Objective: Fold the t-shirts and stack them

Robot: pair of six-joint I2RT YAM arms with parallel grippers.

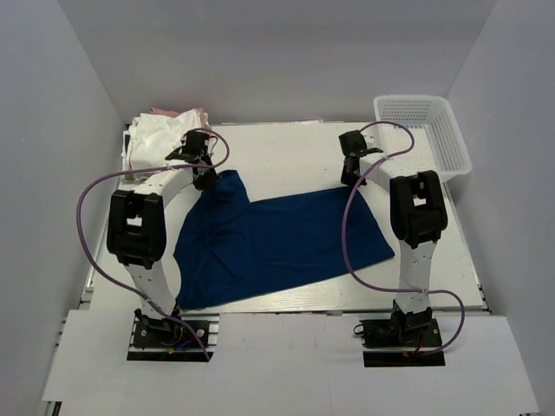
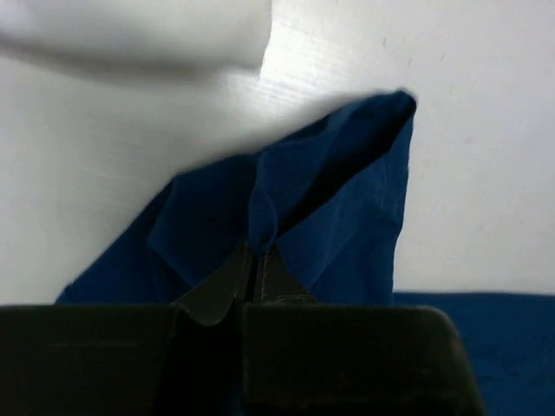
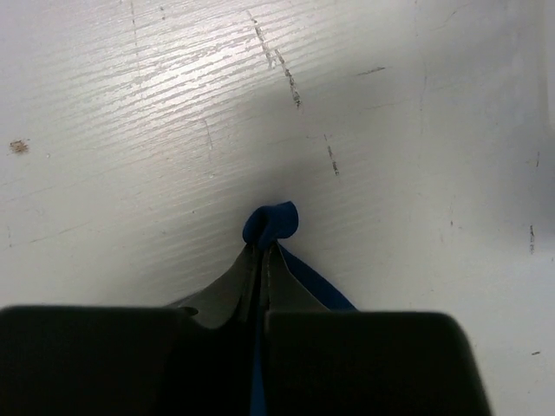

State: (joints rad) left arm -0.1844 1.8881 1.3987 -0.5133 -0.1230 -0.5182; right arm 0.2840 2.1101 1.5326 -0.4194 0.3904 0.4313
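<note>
A navy blue t-shirt lies spread across the middle of the table, plain side up. My left gripper is shut on the shirt's far left corner; in the left wrist view a ridge of navy cloth rises out of the closed fingertips. My right gripper is shut on the shirt's far right corner, and a small bunch of navy cloth pokes out beyond the pinched fingertips. A heap of white and pink t-shirts sits at the far left corner.
A white plastic mesh basket stands at the far right corner of the table. Purple cables loop from both arms over the table. Grey walls close in the left, back and right sides.
</note>
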